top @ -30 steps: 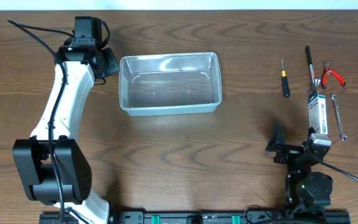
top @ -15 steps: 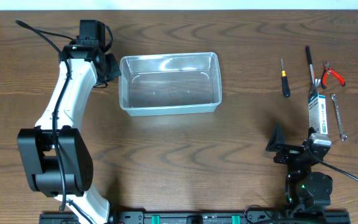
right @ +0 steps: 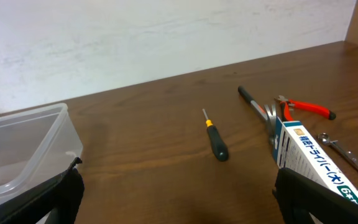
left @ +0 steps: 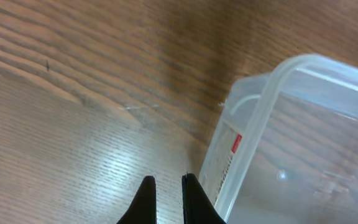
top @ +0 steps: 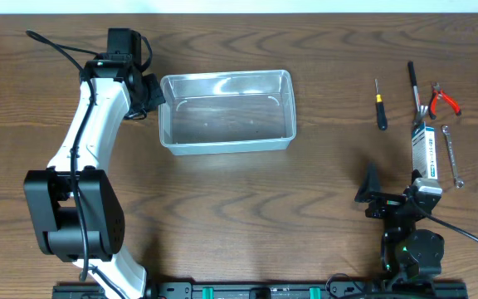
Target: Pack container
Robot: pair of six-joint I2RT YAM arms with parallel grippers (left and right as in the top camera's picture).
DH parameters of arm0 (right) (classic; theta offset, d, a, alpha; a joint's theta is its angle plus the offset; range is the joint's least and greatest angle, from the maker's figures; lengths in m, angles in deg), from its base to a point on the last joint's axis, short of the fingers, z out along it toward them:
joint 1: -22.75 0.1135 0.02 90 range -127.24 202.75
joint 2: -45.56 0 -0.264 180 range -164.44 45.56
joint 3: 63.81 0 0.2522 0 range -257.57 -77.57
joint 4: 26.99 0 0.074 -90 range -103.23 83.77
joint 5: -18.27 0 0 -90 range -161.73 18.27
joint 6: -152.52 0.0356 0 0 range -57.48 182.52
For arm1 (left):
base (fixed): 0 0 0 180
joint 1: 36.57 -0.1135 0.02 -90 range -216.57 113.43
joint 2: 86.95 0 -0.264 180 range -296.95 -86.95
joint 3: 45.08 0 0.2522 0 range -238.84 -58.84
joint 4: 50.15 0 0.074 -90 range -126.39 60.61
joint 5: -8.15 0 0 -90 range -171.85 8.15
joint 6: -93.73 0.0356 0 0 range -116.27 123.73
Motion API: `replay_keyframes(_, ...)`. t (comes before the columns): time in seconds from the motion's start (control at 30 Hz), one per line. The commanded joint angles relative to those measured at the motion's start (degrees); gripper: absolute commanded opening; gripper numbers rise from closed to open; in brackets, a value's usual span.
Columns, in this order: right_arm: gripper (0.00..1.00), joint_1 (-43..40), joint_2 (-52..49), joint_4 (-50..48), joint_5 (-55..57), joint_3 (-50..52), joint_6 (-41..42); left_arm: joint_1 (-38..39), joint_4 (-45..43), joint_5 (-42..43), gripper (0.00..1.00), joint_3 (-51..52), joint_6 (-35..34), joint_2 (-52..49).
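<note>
**Left gripper [top: 150, 92] nudging right toward the clear rectangular plastic container [top: 165, 124]**

Compared with a second ago, the white left arm is leaning further in, and its gripper is now sitting slightly further right, just beside the container's left wall near the far-left corner. Whether it is touching the wall I cannot tell. Its jaws are clenched together and carrying nothing.

The container is lying empty on the brown wooden table [top: 247, 216], left of centre. It is well apart from the tools at the far right: a black-handled screwdriver with a yellow collar [top: 380, 112], red-handled pliers [top: 446, 101], a white-and-blue cardboard box [top: 424, 148] and a silver wrench [top: 451, 154]. At the near right the right gripper [right: 185, 208] is waiting with its jaws spread wide and grasping nothing.

Judging by its thin, shallow walls, the container is probably light, a little flexible and slick. A sideways push would likely send it sliding across the wood. The safest hold looks like a pinch over the rim of a short wall, one finger inside and one outside.

Only the left wrist view is showing a small red-and-white label [left: 235, 143] under the rim. The overhead view alone is giving the whole layout. The right wrist view is showing the lettering on the box, which is leaning close by its right finger.
</note>
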Motion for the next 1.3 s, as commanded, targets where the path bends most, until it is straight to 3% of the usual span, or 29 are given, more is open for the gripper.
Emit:
replay_keyframes(0.0, 0.99, -0.3, 0.3, -0.1, -0.1, 0.3, -0.4, -0.1, 1.1, 1.6, 0.06, 0.3, 0.4, -0.8)
replay_keyframes(0.43, 0.99, -0.3, 0.3, -0.1, -0.1, 0.3, -0.4, 0.6, 4.3, 1.6, 0.06, 0.3, 0.5, -0.8)
replay_keyframes(1.27, 0.99, -0.3, 0.3, -0.1, -0.1, 0.3, -0.4, 10.8, 1.8, 4.0, 0.06, 0.3, 0.3, -0.8)
